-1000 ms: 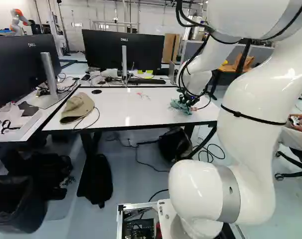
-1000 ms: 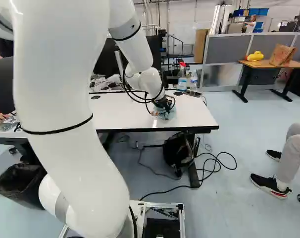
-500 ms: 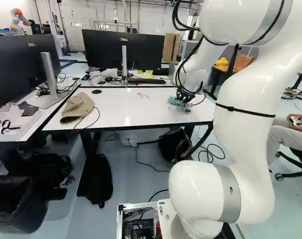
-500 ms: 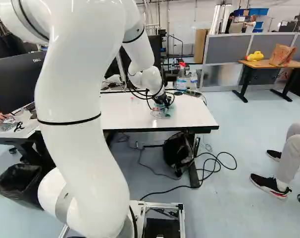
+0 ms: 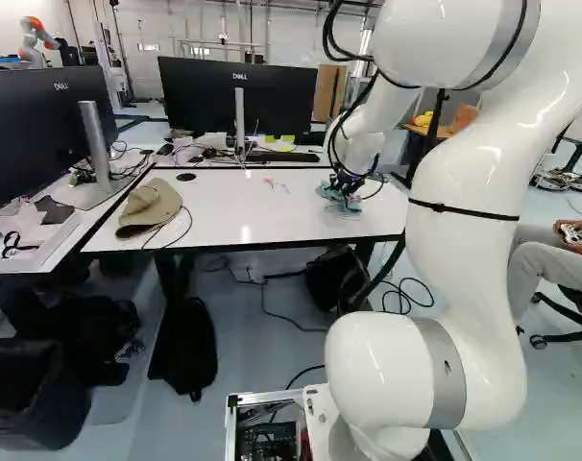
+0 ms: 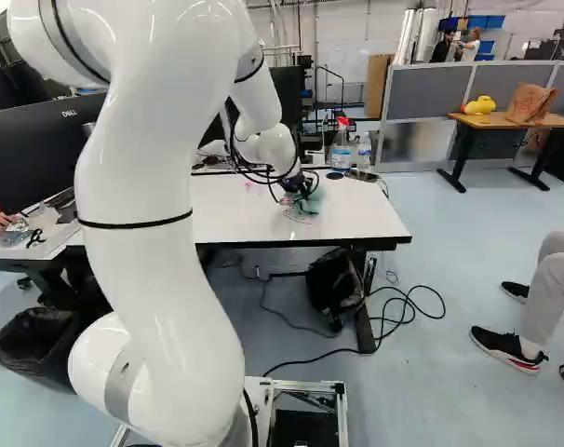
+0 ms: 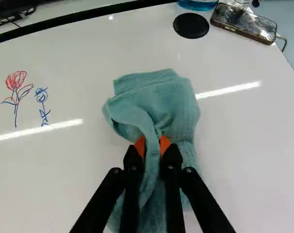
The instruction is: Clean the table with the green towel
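Green towel (image 7: 156,97) at right of white table (image 5: 224,216).
Gripper (image 5: 346,180) pinches the towel between 2 orange pads (image 7: 139,146); 2 drawn flowers (image 7: 16,81) to the left.

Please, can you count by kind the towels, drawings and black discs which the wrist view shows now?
Green cloth towel: 1
Line drawings, red-and-blue flower and small blue flower: 2
Flat round black disc: 1
Total: 4

A green towel (image 7: 159,99) lies rumpled (tool (image 5: 346,184) pinching it) on the table (image 5: 243,211).
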You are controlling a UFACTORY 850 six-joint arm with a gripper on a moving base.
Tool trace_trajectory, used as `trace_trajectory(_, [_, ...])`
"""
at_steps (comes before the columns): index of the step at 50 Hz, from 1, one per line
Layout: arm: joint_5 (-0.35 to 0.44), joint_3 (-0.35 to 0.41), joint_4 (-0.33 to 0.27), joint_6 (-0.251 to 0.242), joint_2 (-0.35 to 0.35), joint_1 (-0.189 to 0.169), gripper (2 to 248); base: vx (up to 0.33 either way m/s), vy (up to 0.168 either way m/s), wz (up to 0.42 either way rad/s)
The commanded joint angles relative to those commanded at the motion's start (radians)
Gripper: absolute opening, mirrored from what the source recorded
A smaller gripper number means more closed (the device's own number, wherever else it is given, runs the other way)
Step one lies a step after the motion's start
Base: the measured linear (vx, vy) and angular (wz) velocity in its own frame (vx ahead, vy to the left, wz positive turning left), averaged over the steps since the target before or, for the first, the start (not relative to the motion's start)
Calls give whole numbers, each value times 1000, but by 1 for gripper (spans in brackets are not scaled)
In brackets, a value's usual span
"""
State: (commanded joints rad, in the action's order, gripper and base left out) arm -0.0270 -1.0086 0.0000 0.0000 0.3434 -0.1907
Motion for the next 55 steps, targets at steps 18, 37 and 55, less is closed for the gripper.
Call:
trace_trajectory(18, [0,83,0,0,-67,28,55,0,0,0])
trace_trajectory(37, [0,187,0,0,-156,45,55,0,0,0])
trace_trajectory(55, [0,283,0,0,-241,49,55,0,0,0])
